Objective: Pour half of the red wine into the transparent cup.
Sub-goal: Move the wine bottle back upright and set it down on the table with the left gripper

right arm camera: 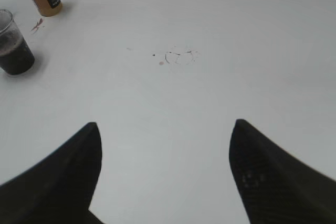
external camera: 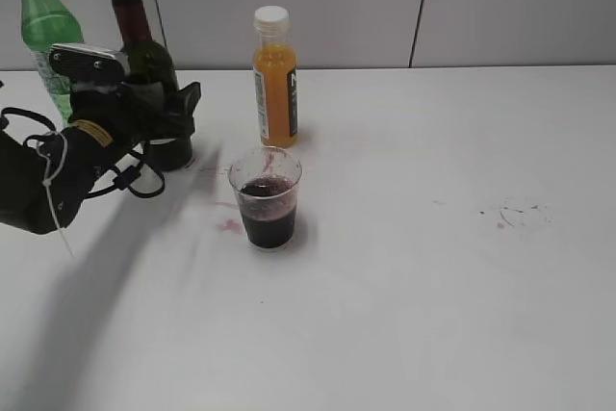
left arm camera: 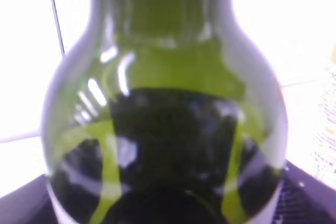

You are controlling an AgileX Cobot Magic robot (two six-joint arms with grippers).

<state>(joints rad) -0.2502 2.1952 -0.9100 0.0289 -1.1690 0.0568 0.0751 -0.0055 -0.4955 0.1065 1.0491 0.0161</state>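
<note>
Exterior view: left hand (external camera: 159, 108) open around the upright wine bottle (external camera: 144, 55) mid-body on the desk (external camera: 404, 276); heavy, slick glass. Transparent cup (external camera: 266, 196), light and tippable, holds red wine (external camera: 267, 218). Right hand (right arm camera: 165, 171) spread, empty

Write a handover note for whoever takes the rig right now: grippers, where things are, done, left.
Left gripper: around the wine bottle, which stands upright on the table at back left; jaws open.
Right gripper: jaws open, empty, over bare table.
Transparent cup: upright near the middle, about half full of red wine; small spills beside it.
Done: wine is in the cup, bottle back on the table.
Left: confirm the amount, retract.
</note>
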